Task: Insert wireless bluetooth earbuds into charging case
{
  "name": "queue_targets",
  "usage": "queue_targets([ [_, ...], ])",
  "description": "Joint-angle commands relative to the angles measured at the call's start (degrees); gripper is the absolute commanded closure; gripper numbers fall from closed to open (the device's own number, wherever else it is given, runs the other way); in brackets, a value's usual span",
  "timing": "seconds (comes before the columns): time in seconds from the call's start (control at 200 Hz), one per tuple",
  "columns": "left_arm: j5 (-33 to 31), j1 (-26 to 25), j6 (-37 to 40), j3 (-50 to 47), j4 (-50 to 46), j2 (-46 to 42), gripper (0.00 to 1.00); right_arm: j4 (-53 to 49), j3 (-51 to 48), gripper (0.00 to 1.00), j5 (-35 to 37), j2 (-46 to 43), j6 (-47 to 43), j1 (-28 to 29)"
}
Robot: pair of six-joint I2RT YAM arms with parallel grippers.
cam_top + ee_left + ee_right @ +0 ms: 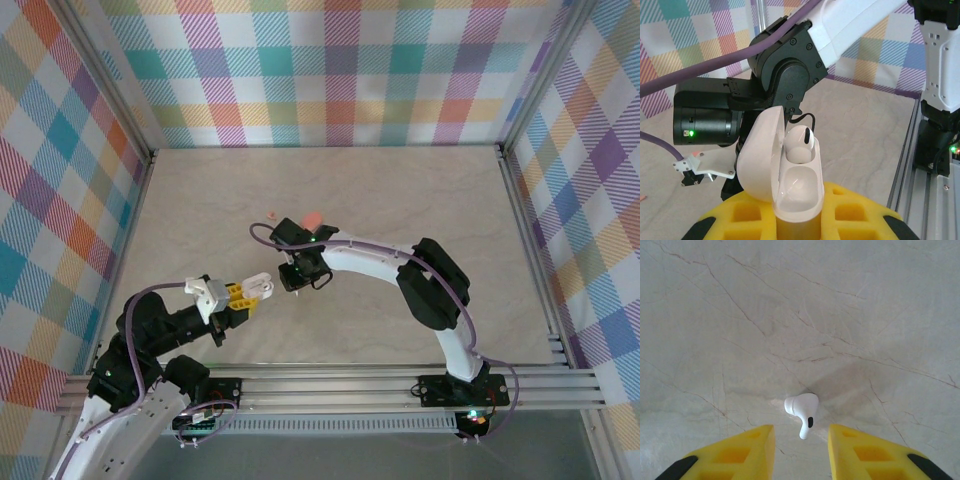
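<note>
- The left gripper (799, 215) is squeezed tight on the white case (798, 202), with one yellow finger on each side.
- The case stands up, and its lid is flipped open to the left (seen from the left wrist).
- One white earbud (801, 142) sits in the case with its round end up.
- The right gripper (800, 430) hangs low over the table (790, 315). Its yellow fingers are apart and grip nothing.
- A loose earbud (801, 407) lies on the table just ahead of the gap between those fingers. It touches neither one (its thin stem points back at the gap).
- From above, the two grippers are close together near the middle of the table. The case is just left of the right gripper.
- Farther back, a small pink bit of something (272, 213) lies on the table.
- Near it, a pink lump (311, 217) peeks out from behind the right arm (too hidden to tell what it is).
</note>
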Motion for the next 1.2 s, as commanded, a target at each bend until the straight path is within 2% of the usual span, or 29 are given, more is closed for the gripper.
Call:
queue_targets([
  [0.0, 1.71, 0.56, 1.64, 1.37, 0.8, 0.91, 1.0, -1.67, 0.22, 0.67, 0.72, 1.87, -1.34, 0.38],
  [0.285, 1.53, 0.45, 1.15, 1.1, 0.73, 1.45, 1.0, -1.95, 2.49, 0.7, -1.33, 5.12, -2.24, 0.79],
  [0.395, 1.53, 0.46, 0.93, 0.93, 1.09, 1.56, 1.0, -2.72, 2.25, 0.7, 0.94, 5.45, -2.33, 0.81],
  [0.56, 1.88, 0.44, 0.72, 0.57, 1.51, 1.87, 1.0, -2.5, 0.19, 0.7, 3.5, 3.87, -1.1, -0.68],
  [0.765, 2.49, 0.5, 0.73, 0.57, 1.97, 2.52, 1.0, -2.48, -1.51, 0.65, 5.28, 1.61, 1.57, -4.12],
  [0.945, 2.2, 0.5, 1.24, 0.92, 1.14, 2.43, 1.0, -1.51, -1.92, 0.65, 6.48, -1.5, -0.07, -4.73],
  [1.075, 1.4, 0.49, 1.77, 1.44, -0.11, 2.22, 1.0, 1.93, -4.03, 0.68, 1.53, -3.96, 0.29, -4.6],
  [1.195, 0.49, 0.48, 2.11, 1.58, -0.75, 1.44, 1.0, 7.86, -7.26, 0.73, -3.33, -5.46, 1.18, -2.24],
])
